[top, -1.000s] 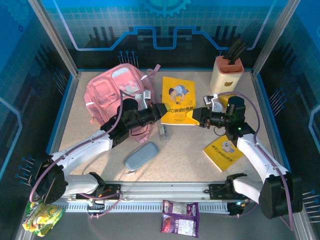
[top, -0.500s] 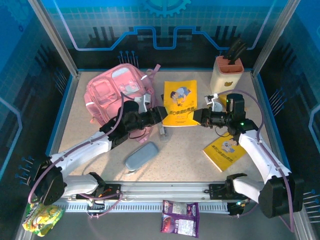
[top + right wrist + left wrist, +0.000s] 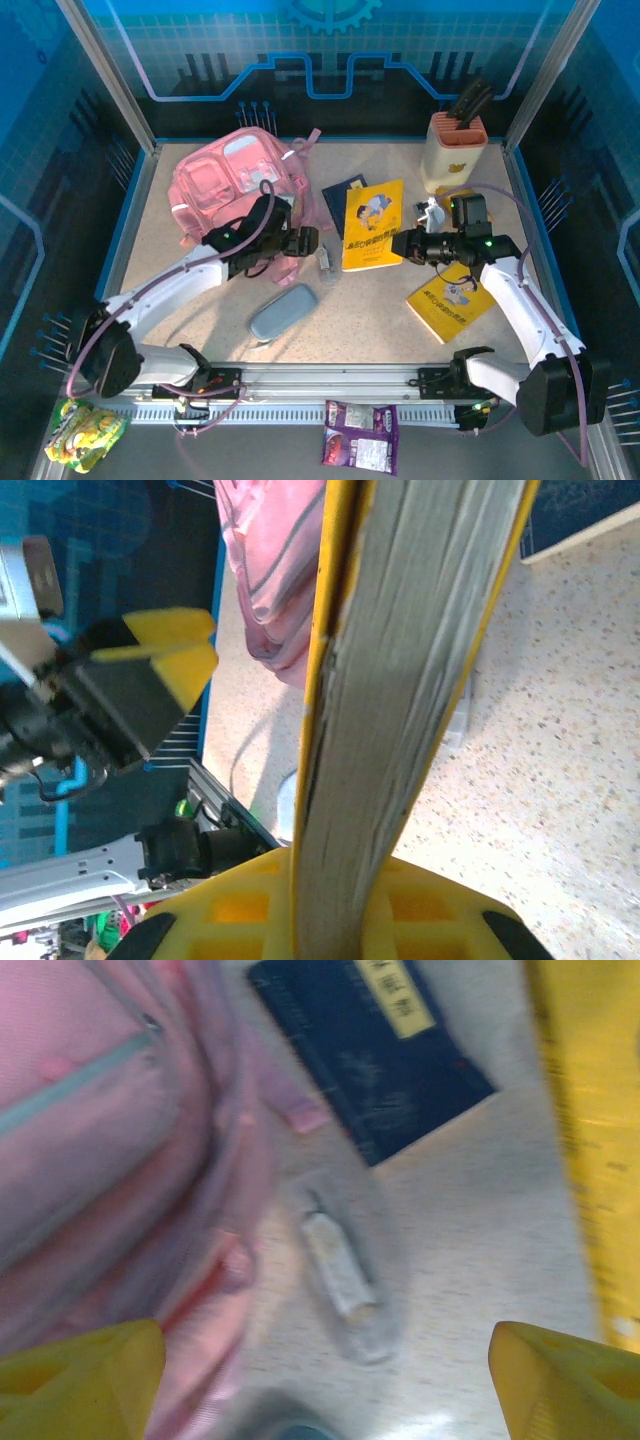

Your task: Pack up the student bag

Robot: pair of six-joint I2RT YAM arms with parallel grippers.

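The pink student bag (image 3: 225, 180) lies at the back left, and its pink fabric (image 3: 90, 1130) also shows in the left wrist view. My right gripper (image 3: 405, 243) is shut on the edge of a yellow book (image 3: 372, 225), which appears edge-on (image 3: 410, 680) between its jaws (image 3: 360, 910). My left gripper (image 3: 305, 240) is open beside the bag with nothing between its fingers (image 3: 80, 1380); its midpoint (image 3: 325, 1390) is over bare table. A dark blue book (image 3: 343, 192) lies flat between the bag and the yellow book.
A small clear packet (image 3: 324, 262) lies just below my left gripper. A grey-blue pencil case (image 3: 283, 311) sits near the front. A second yellow book (image 3: 448, 303) lies at the right. A cream holder (image 3: 453, 150) stands at the back right. Snack packs (image 3: 360, 435) lie off the table's front.
My left gripper opened, let go of the yellow book and drew back left toward the bag. The right gripper closed on the book and carried it right, uncovering the dark blue book.
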